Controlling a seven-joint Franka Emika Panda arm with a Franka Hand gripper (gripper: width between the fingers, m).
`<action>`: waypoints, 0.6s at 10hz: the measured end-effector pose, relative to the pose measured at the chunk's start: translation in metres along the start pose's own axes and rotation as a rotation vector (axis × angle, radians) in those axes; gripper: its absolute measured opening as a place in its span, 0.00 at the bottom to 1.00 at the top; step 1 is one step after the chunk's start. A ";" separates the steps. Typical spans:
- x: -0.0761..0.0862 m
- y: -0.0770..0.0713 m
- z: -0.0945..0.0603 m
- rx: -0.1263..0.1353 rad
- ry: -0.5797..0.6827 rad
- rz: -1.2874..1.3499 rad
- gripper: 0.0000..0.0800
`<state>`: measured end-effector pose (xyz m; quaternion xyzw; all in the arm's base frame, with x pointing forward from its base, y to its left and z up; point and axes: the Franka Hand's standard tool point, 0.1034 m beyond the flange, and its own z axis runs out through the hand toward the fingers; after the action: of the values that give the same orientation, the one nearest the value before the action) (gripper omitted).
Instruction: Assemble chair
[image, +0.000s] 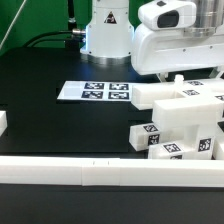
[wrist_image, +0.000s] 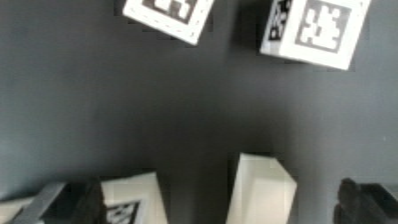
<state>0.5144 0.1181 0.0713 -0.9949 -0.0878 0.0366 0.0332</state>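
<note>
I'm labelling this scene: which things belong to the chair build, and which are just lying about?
Belongs to the job: white tagged chair pieces, clustered at the exterior view's right; open gripper.
Just lying about: marker board; long white border rail; black table.

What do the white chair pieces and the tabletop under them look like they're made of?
Chair pieces: probably hard plastic with a matte white finish. They are thick and blocky with crisp edges and an even colour, and carry flat black-and-white tags that look printed.
Tabletop: a dark matte sheet, perhaps a fabric or rubbery mat. It shows almost no reflections, so the exact material stays open.
</note>
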 end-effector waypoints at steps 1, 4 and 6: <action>0.003 0.001 -0.001 0.000 0.005 0.001 0.81; 0.001 0.004 0.000 -0.001 0.000 -0.003 0.81; -0.020 0.008 0.002 0.001 -0.019 0.004 0.81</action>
<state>0.4963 0.1068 0.0697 -0.9947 -0.0860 0.0459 0.0330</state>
